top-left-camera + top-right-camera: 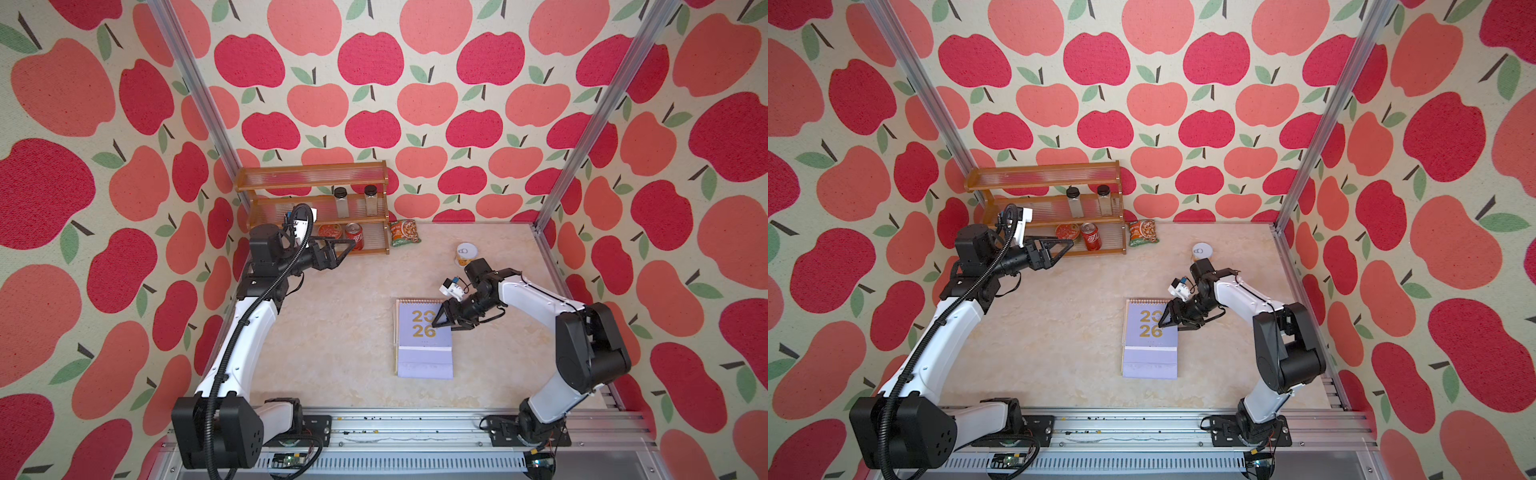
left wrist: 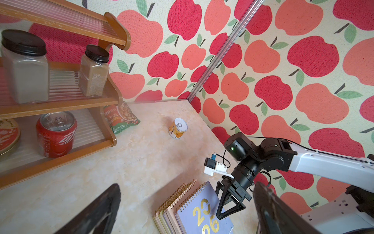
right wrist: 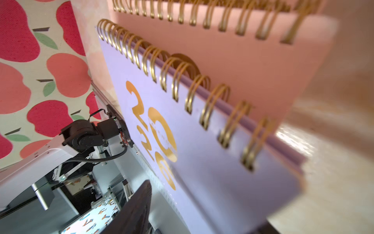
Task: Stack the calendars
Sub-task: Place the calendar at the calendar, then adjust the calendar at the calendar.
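I see calendars (image 1: 422,349) stacked on table (image 1: 332,332), lilac on top | my right gripper (image 1: 440,322) over their right edge, jaw gap unclear to me | my left gripper (image 1: 347,248) spread wide by shelf (image 1: 316,195), well apart

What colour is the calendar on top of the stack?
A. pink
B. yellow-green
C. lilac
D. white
C: the top calendar shows a lilac cover with gold 2026 in both top views, and a pink calendar lies just under it in the right wrist view.
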Motion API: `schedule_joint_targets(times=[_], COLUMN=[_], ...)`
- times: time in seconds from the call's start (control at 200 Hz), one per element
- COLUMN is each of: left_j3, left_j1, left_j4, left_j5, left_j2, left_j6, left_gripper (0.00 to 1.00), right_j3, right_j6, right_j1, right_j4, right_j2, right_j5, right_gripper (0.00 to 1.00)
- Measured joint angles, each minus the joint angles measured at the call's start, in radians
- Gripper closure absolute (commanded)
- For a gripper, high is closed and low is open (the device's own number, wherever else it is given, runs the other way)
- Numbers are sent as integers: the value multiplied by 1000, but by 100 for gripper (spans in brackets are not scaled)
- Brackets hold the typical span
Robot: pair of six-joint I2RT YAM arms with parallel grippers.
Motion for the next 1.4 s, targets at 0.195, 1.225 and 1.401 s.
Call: schedule_joint_targets(times=[0.195,1.225,1.401], left_j3=[0,0,0], left_j1=[-2,-12,-13], left_j4=[0,-29,-29], left_j5=[0,0,0], left_j2=[0,13,13], left_j6=[0,18,19], left_gripper=[0,1,1], right_j3=[-2,55,82], right_j6=[65,208,208], right_j1=[15,127,129], right_j4=[-9,74,73], right_j2=[-43,-43,-35], right_j5=[188,306,317], right_gripper=[35,35,33])
